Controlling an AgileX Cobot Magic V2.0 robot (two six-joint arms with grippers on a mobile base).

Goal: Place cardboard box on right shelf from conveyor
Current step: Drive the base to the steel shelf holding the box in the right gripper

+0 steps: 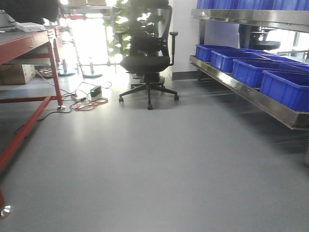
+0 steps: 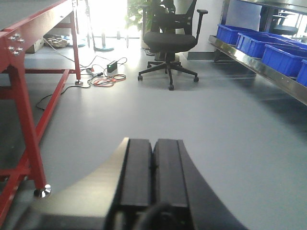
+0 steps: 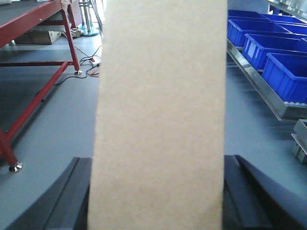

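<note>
The cardboard box, plain tan, fills the middle of the right wrist view and stands upright between the dark fingers of my right gripper, which is shut on its two sides. My left gripper is shut, its pads pressed together with nothing between them, hanging over the grey floor. The right shelf is a stainless-steel rack along the right side; its lower level carries blue bins and an upper rail runs above. The red-framed conveyor stands at the left. Neither gripper shows in the front view.
Blue plastic bins line the lower rack level. A black office chair stands ahead at centre, with a plant behind it. Cables and a power brick lie on the floor by the red leg. Grey floor stretches ahead.
</note>
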